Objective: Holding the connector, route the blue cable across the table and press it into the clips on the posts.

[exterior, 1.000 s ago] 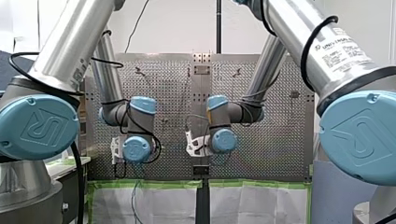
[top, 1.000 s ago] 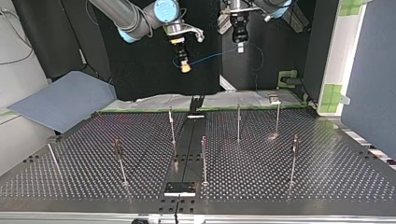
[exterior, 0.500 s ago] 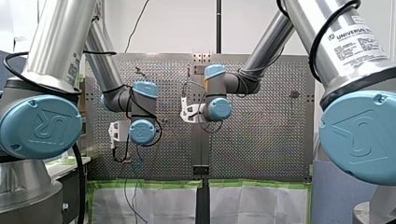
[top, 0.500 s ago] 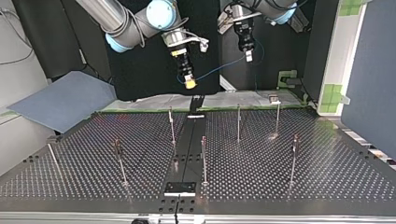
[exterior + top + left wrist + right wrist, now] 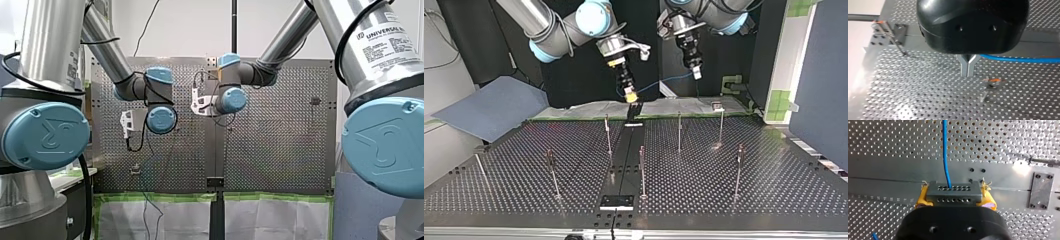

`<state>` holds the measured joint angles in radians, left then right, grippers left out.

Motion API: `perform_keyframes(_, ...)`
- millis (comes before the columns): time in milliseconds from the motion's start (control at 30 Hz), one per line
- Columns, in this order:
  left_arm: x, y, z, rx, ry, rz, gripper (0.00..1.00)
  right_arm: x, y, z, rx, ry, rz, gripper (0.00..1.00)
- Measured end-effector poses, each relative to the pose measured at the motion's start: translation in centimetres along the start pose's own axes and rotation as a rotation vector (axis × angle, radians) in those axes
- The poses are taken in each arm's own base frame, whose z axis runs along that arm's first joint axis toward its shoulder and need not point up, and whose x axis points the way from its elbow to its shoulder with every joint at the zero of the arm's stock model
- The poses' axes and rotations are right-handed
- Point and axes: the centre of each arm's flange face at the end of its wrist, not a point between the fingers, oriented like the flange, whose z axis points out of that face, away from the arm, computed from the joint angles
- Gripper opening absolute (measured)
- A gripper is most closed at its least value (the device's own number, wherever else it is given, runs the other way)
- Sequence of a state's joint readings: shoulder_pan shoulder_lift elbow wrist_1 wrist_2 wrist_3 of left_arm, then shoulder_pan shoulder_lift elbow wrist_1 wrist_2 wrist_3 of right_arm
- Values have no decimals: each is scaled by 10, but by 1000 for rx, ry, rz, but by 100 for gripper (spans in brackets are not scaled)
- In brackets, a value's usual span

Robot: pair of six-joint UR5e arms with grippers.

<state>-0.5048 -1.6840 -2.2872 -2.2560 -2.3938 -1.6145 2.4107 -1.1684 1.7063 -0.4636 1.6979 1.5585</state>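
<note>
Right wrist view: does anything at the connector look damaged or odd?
Slightly: the yellow pads of the right claw look frayed, with loose threads at both ends of the connector. The blue cable leaves it straight, without kink.

Table [image 5: 499, 186] perf. metal, shiny; posts [image 5: 642, 170] bare metal; cable [image 5: 945, 150] smooth plastic; connector [image 5: 953, 194] matt grey.

The left arm [image 5: 50, 45] and right arm [image 5: 330, 12] are brushed silver tubes with pale blue joint caps [image 5: 45, 135], each embossed with a UR logo. At the upper right of the front view, a white label [image 5: 385, 47] reads UNIVERSAL ROBOTS. Black cables [image 5: 339, 50] loop round the tubes, and white brackets [image 5: 127, 124] sit at the wrists. The left gripper [image 5: 968, 75] has a rounded glossy black body, two screw holes and thin metal fingers [image 5: 964, 67]. The right gripper [image 5: 954, 197] is black too, with yellow pads [image 5: 920, 199].
</note>
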Motion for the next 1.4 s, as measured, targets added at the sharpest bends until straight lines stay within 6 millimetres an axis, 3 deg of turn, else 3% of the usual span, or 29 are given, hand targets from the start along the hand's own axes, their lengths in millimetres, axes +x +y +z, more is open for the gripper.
perform_keyframes(533, -69, 6, 20, -32, -50, -41, 0, 50, -29, 14, 83, 20, 9, 0)
perform_keyframes(1133, -139, 41, 54, -37, -165, -125, 0, 116, -46, 30, 114, 56, 59, 0)
perform_keyframes(1400, -157, 42, 77, -44, -183, -120, 0, 124, -54, 46, 122, 46, 65, 0)
